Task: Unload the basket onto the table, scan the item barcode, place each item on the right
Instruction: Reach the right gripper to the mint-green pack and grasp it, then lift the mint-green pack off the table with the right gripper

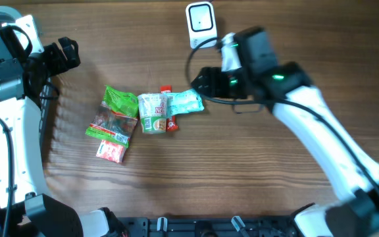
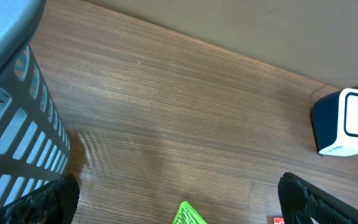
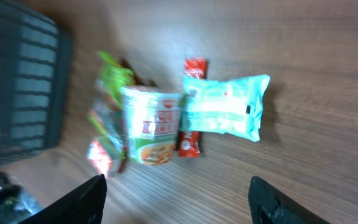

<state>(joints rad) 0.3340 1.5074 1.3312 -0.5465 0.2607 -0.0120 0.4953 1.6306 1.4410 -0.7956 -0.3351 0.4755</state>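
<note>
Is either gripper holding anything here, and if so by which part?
Nothing is held. The left gripper is open beside the basket. The right gripper is open, with the teal packet ahead of it, not in its grasp.

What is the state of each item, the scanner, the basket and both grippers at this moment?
cup noodle: lying on its side, not held.
light blue packet: lying flat across the red sachet.
red sachet: flat, partly covered.
green bag: lying flat, not held.
scanner: standing upright.
basket: standing at the table's left side.
left gripper: open, empty.
right gripper: open, empty.
</note>
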